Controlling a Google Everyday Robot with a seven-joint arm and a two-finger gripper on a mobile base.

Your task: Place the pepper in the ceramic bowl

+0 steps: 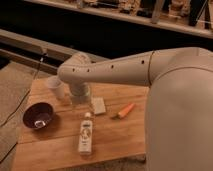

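I am hanging my gripper (pixel 80 99) over the back part of the table (pixel 120 142), just beside the cup (pixel 57 88). I am holding my 2 fingers spread wide, and I am pinching nothing. The pepper (pixel 126 110) is lying flat on the wood, apart from my gripper and near a small pale square (pixel 99 105). The bowl (pixel 47 111) is sitting at the other end of the table, well apart from the pepper, and nothing is lying in it. A bottle (pixel 86 134) is lying on its side between them, nearer the front edge. So I am thinking the job is only starting, with 0 steps done. I am needing to reach the pepper, pinch it, lift it, carry it past the bottle and drop it in the bowl.
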